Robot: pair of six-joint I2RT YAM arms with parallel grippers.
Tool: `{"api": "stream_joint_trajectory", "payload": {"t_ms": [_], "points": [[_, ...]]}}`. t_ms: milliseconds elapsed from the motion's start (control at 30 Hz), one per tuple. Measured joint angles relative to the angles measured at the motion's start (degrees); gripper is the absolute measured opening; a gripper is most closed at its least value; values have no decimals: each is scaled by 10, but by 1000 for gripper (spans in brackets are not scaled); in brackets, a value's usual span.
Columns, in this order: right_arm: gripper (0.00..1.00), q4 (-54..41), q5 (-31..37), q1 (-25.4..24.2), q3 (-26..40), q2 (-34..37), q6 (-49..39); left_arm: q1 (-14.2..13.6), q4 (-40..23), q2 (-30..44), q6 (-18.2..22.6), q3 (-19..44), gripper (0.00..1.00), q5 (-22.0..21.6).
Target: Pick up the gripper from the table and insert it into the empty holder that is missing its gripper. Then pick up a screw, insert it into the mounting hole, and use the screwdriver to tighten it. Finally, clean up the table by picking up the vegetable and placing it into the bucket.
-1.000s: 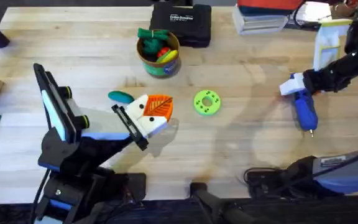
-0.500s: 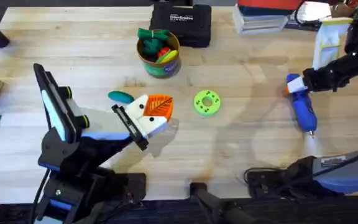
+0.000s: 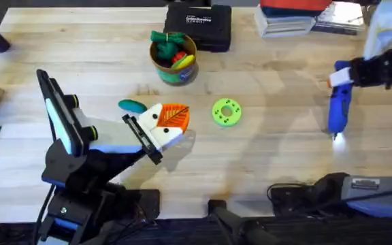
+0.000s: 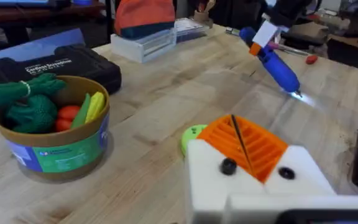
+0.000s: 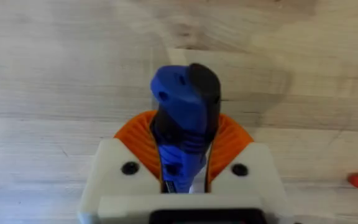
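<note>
Looking down from the overhead camera, we saw the screwdriver (image 3: pixel 338 109) at the right side of the table (image 3: pixel 271 156), its long axis running toward the near edge with the lit tip nearest us. The right gripper (image 3: pixel 346 73) was clenched on its upper end. The left gripper (image 3: pixel 167 121) rested near the middle, its orange pads pressed together with nothing between them; the vegetable (image 3: pixel 133 105) lay just beside it, and the green disc (image 3: pixel 226 112) on its other side. The bucket (image 3: pixel 173 58) stood farther back, before a black case (image 3: pixel 198 26).

From the left wrist, we saw the bucket (image 4: pixel 50 127) holding green, red and yellow toy pieces, and the screwdriver (image 4: pixel 272 57) tilted, tip down over the wood.

From the right wrist, the orange pads (image 5: pixel 143 134) pressed both sides of the blue handle (image 5: pixel 184 121).
</note>
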Motion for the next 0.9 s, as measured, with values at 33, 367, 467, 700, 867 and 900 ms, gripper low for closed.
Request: {"api": "stream_joint_trajectory", "payload": {"t_ms": [33,367,467,700,867,900], "points": [[273,0,0,0,2,-20,2,0,0,0,0,0,4,0],[262,-20,-7,12,5,-206,69,0,0,0,0,0,4,0],[259,-25,-10,39,3,-254,89,0,0,0,0,0,4,0],[251,55,-34,146,-70,-376,170,0,0,0,0,0,4,0],[247,228,-37,260,-152,-431,254,0,0,0,0,0,4,0],[246,265,-37,283,-164,-435,272,0,0,0,0,0,4,0]]}}
